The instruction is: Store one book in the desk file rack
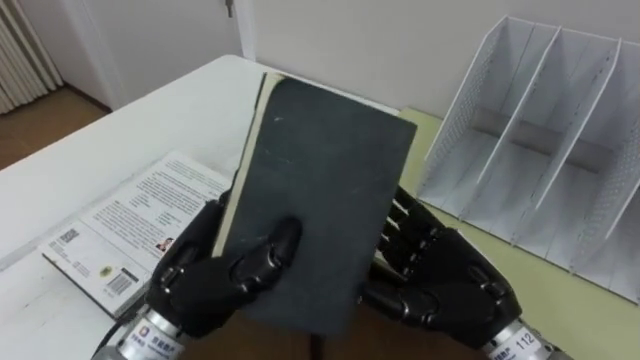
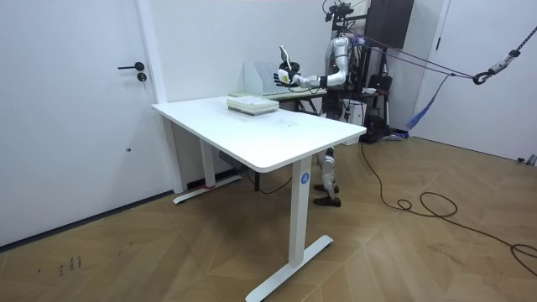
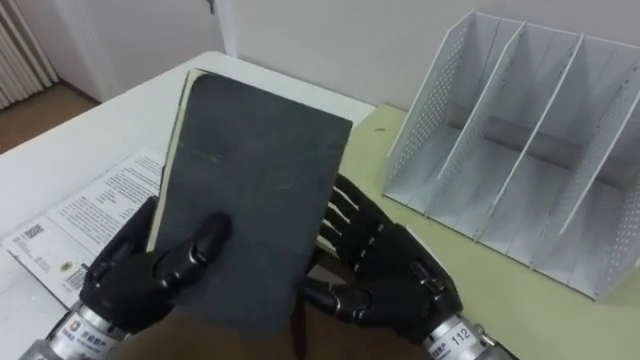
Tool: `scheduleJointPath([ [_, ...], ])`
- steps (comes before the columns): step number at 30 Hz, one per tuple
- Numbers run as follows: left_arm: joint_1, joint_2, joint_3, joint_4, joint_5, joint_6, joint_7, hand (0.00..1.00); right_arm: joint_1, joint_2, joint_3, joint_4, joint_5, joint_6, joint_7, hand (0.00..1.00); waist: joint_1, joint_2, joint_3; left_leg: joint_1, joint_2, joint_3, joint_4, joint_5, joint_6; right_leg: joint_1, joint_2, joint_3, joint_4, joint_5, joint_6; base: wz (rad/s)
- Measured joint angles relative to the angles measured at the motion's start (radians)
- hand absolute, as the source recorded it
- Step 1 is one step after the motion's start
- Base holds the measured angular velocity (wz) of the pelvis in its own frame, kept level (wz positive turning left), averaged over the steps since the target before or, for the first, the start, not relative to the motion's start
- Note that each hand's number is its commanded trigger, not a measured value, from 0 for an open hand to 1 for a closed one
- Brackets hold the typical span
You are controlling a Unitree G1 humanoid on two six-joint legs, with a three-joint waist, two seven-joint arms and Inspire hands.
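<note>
— How many books do you make out?

— 2. Furthest left, 1 light printed book [image 1: 125, 235] lies flat on the white table [image 1: 90, 160]. Next comes the left hand [image 1: 195, 285]. Its thumb is curled over the front of 1 dark book [image 1: 320, 190] and its fingers are behind, clamping the lower corner.

— And the other hand?

— The right hand [image 1: 450, 285] sits behind the cover's right edge, fingers stretched out, propping rather than clasping. The dark book is held tilted up in the air. To its right, apart from it, 1 white file rack [image 1: 540, 150] stands on a greenish desk [image 1: 575, 320], with 4 slots in view.
</note>
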Motion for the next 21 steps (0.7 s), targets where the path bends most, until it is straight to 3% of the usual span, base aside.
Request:
scheduleJointPath([
  [4,-0.004,0.021,-0.001,0.002,-0.013,0.052,-0.064,1.00,0.001,-0.016,0.022,-0.003,0.102,0.056,0.055,0.00,0.002,0.008,-0.0020,-0.012,-0.001,0.000,0.011,0.000,0.000,-0.014,-0.002,0.006,0.015,0.000,0.000,-0.01],
  [6,-0.004,0.029,-0.001,0.005,-0.013,0.088,-0.091,1.00,0.001,-0.032,0.038,-0.010,0.154,0.084,0.075,0.00,0.004,0.015,-0.0070,-0.012,-0.001,0.004,0.013,0.000,0.001,-0.014,-0.001,0.014,0.016,0.000,0.000,-0.05],
  [9,-0.004,0.031,-0.001,0.005,-0.013,0.116,-0.128,1.00,0.002,-0.042,0.040,-0.032,0.163,0.107,0.103,0.00,0.008,0.026,-0.0150,-0.014,0.001,0.013,0.016,0.000,0.001,-0.026,-0.001,0.023,0.033,-0.001,0.000,-0.09],
  [13,-0.004,0.054,-0.004,0.005,-0.013,0.138,-0.150,1.00,0.001,-0.071,0.068,-0.037,0.163,0.121,0.130,0.00,0.015,0.029,-0.0166,-0.011,0.001,0.018,0.016,0.000,0.001,-0.026,0.000,0.032,0.040,-0.004,-0.003,-0.07],
  [15,-0.004,0.070,-0.006,0.006,-0.013,0.159,-0.150,1.00,0.002,-0.087,0.085,-0.038,0.161,0.150,0.144,0.57,0.024,0.026,-0.0152,-0.008,0.001,0.024,0.019,0.000,0.001,-0.030,0.000,0.041,0.054,-0.011,-0.004,-0.06],
  [16,-0.004,0.072,-0.006,0.007,-0.013,0.164,-0.150,1.00,0.002,-0.089,0.090,-0.040,0.161,0.153,0.145,0.65,0.026,0.025,-0.0151,-0.008,0.000,0.024,0.020,0.000,0.001,-0.032,0.000,0.041,0.055,-0.012,-0.004,-0.05],
  [17,-0.004,0.074,-0.006,0.007,-0.013,0.172,-0.151,1.00,0.002,-0.096,0.098,-0.047,0.161,0.162,0.153,0.86,0.029,0.024,-0.0168,-0.010,0.000,0.026,0.022,0.000,0.001,-0.037,-0.001,0.043,0.062,-0.016,-0.004,0.00],
  [18,-0.004,0.079,-0.006,0.008,-0.013,0.179,-0.154,1.00,0.002,-0.104,0.107,-0.058,0.161,0.173,0.163,1.00,0.030,0.023,-0.0171,-0.014,0.000,0.027,0.025,0.000,0.001,-0.043,-0.002,0.043,0.070,-0.019,-0.005,0.00],
  [21,-0.004,0.093,-0.008,0.016,-0.017,0.189,-0.187,1.00,0.002,-0.116,0.117,-0.062,0.161,0.180,0.159,1.00,0.037,0.023,-0.0172,-0.016,0.000,0.027,0.035,-0.001,0.001,-0.044,-0.002,0.042,0.069,-0.019,-0.005,0.00],
])
